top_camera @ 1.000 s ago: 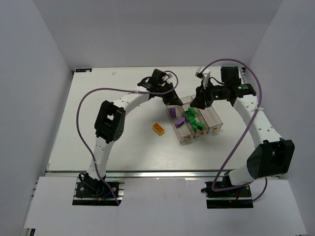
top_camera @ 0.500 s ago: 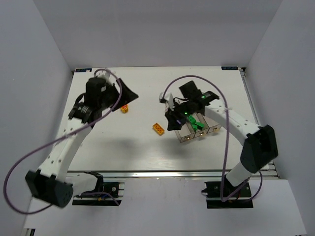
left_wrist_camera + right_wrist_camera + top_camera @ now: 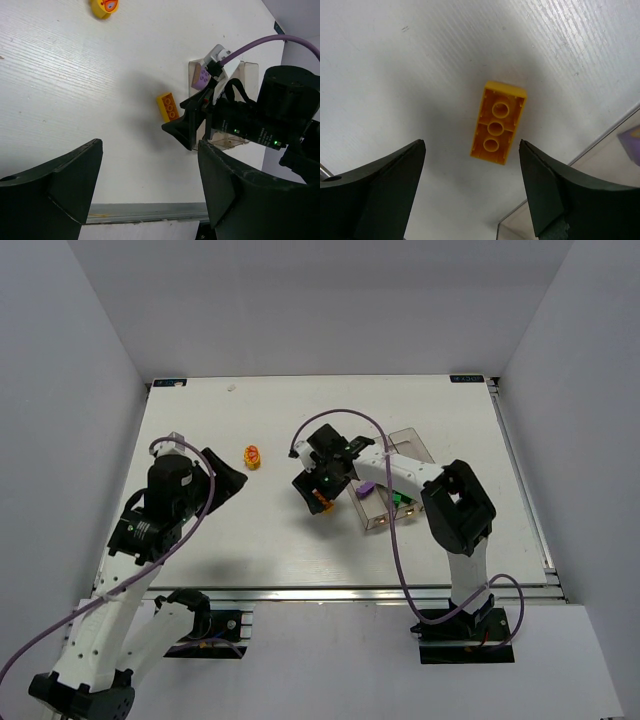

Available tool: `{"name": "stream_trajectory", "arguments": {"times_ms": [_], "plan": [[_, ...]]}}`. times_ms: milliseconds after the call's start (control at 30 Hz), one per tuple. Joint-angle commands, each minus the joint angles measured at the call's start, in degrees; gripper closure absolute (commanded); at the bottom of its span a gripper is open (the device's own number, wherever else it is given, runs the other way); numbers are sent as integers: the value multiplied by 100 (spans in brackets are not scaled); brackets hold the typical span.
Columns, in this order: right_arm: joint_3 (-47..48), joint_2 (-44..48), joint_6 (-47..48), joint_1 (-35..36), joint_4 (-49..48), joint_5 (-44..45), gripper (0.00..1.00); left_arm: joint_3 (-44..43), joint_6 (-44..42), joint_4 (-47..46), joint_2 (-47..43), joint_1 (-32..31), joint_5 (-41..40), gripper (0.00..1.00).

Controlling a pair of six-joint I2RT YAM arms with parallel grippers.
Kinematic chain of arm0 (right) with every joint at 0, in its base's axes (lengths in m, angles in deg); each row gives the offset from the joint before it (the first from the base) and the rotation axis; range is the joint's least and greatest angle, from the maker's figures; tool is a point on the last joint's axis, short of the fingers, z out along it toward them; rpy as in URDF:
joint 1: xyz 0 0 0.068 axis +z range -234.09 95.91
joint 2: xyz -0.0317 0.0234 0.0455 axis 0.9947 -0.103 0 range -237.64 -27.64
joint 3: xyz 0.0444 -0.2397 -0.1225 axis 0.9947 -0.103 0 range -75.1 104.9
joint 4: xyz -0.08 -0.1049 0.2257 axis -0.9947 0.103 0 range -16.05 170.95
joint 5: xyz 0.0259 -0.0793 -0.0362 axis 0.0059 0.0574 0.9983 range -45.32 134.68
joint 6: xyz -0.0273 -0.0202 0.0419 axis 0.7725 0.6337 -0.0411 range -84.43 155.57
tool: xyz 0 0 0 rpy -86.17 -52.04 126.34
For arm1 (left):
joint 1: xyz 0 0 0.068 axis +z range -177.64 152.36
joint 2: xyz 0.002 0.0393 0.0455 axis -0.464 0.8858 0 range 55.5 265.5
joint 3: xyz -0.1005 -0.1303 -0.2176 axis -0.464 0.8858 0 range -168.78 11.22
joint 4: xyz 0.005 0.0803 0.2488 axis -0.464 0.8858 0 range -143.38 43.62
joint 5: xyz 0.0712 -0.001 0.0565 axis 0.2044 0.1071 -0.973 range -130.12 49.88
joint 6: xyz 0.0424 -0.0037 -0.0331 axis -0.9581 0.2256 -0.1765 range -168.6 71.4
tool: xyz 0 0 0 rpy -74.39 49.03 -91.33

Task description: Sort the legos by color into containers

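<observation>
An orange-yellow lego [image 3: 497, 122] lies on the white table with its hollow underside up, just ahead of my open right gripper [image 3: 471, 142] and apart from both fingers. From above, that gripper [image 3: 316, 494] hovers over this brick [image 3: 322, 504], left of the clear containers [image 3: 410, 445]. A purple lego [image 3: 366, 488] and green legos [image 3: 405, 502] lie inside the bins. A small yellow-and-red lego [image 3: 252, 456] sits farther left. My left gripper [image 3: 230, 480] is open and empty, well left of the bins. Its wrist view shows the orange brick [image 3: 168, 106] and the right gripper [image 3: 190, 131].
White walls enclose the table on three sides. The metal rail [image 3: 320, 589] runs along the near edge. The right arm [image 3: 455, 505] arches over the bins, and its purple cable [image 3: 400, 560] loops down toward the base.
The left arm pulled back from the bins to the near left and opened. The right arm swung left from the bins to above the orange brick, its jaws opening wider.
</observation>
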Motion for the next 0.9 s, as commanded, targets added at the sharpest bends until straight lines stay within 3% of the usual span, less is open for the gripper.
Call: {"name": "stream_trajectory", "arguments": {"times_ms": [0,333,433,567,667,767,867], "plan": [[264,-102,-312,80,-201,347,19,59,200,324,-196,9,-302,14],[229,-516,-312,106,-368,919,29,261,288,175,-180,9,-196,14],[238,-551,-277,124,-377,902,41,262,279,114,-83,9,-179,14],[229,-358,-23,124,-377,787,81,436,288,-149,31,9,-30,14],[168,184,214,80,-386,743,100,691,340,-412,84,9,67,14],[167,834,487,-86,-455,717,100,850,323,-686,198,9,76,14],[281,1328,795,-717,-404,489,100,868,104,-967,723,9,93,13]]}}
